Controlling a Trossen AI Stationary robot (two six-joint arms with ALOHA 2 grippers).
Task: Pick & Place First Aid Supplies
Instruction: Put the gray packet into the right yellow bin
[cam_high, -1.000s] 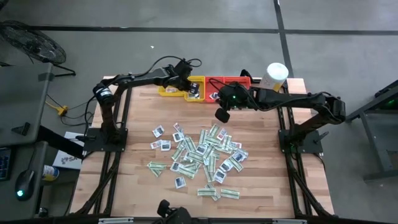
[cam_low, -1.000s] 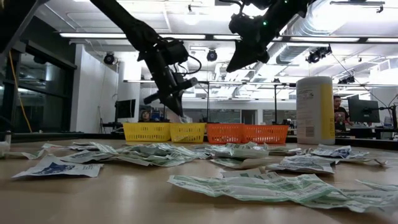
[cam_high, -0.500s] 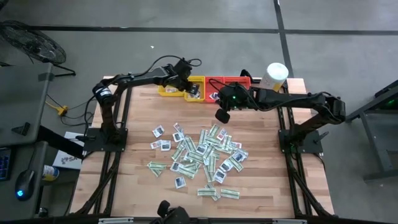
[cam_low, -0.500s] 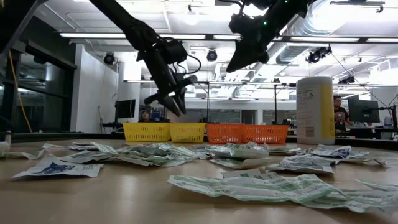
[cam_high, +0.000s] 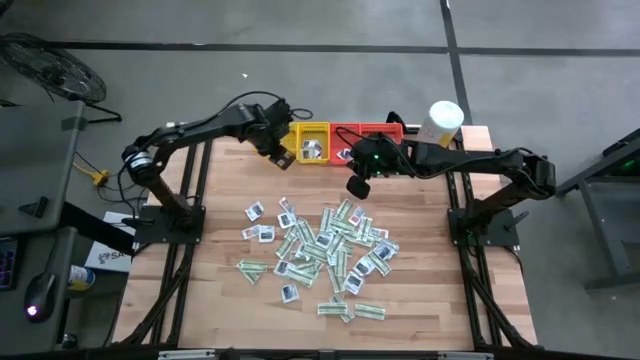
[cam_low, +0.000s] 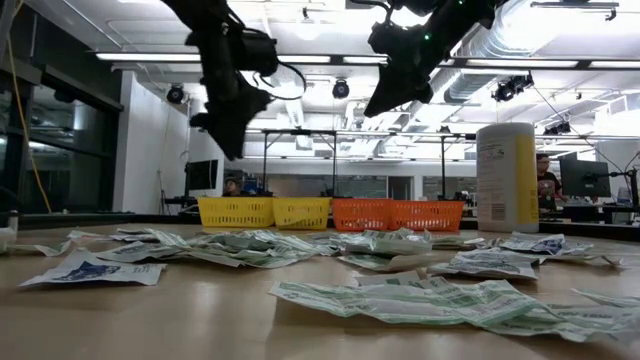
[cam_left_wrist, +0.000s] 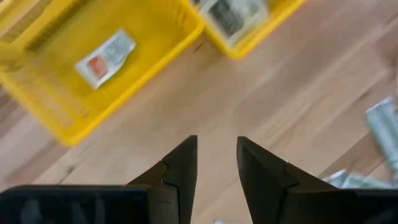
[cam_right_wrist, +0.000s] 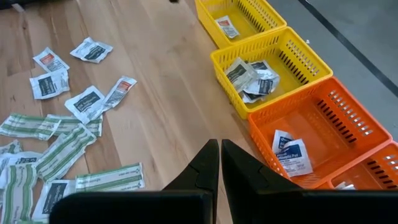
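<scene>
The first aid supplies (cam_high: 322, 250) lie scattered flat on the middle of the wooden table: green-and-white strips and small white squares (cam_right_wrist: 50, 84). My left gripper (cam_left_wrist: 216, 158) hangs open and empty above bare wood, just in front of the left yellow tray (cam_left_wrist: 81, 68), which has one packet (cam_left_wrist: 106, 55) on its floor. In the high view my left gripper (cam_high: 283, 152) is just left of the middle. My right gripper (cam_right_wrist: 220, 158) is shut and empty. It hovers high between the pile and the trays (cam_high: 355, 187).
A row of trays runs along the far edge: two yellow (cam_high: 311, 141), then orange-red (cam_high: 368, 135), some with packets (cam_right_wrist: 252, 73) in them. A tall white canister (cam_high: 441, 122) stands at the far right. Bare wood surrounds the pile.
My left gripper was shut over the yellow trays. It has opened there. Then it has risen, tipped more steeply downward and drawn back toward the table's left edge, off the trays. My right arm has kept still.
</scene>
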